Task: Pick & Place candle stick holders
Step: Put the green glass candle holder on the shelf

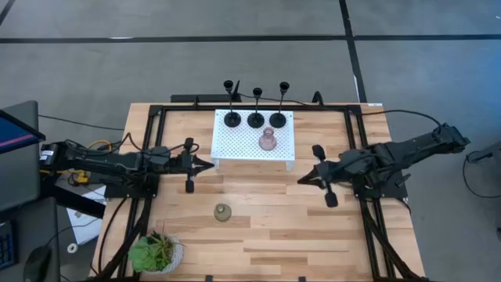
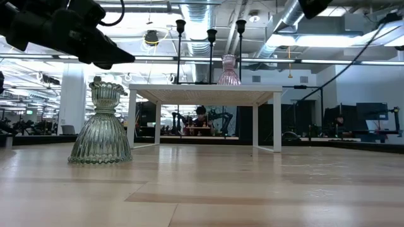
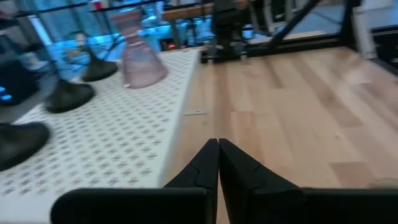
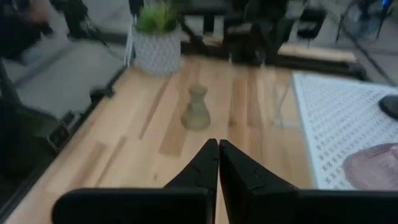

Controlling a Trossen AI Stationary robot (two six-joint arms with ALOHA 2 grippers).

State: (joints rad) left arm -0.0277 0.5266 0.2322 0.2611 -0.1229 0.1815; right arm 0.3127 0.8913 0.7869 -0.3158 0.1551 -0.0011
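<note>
Three slim black candle stick holders (image 1: 255,119) stand by their disc bases along the far edge of a white perforated stand (image 1: 235,145). The pink squat holder (image 1: 268,141) stands on the stand too, nearer its right side; it also shows in the left wrist view (image 3: 140,57). The olive-green squat holder (image 1: 223,212) stands upright on the wooden table, nearer the front; it also shows in the right wrist view (image 4: 197,109) and the low view (image 2: 101,126). My left gripper (image 1: 211,163) is shut and empty just left of the stand. My right gripper (image 1: 300,180) is shut and empty just right of the stand's near corner.
A leafy potted plant (image 1: 155,252) stands at the table's near left corner. A black metal frame (image 1: 149,157) runs along the table's left, right and far sides. Bare wood lies between the stand and the table's near edge.
</note>
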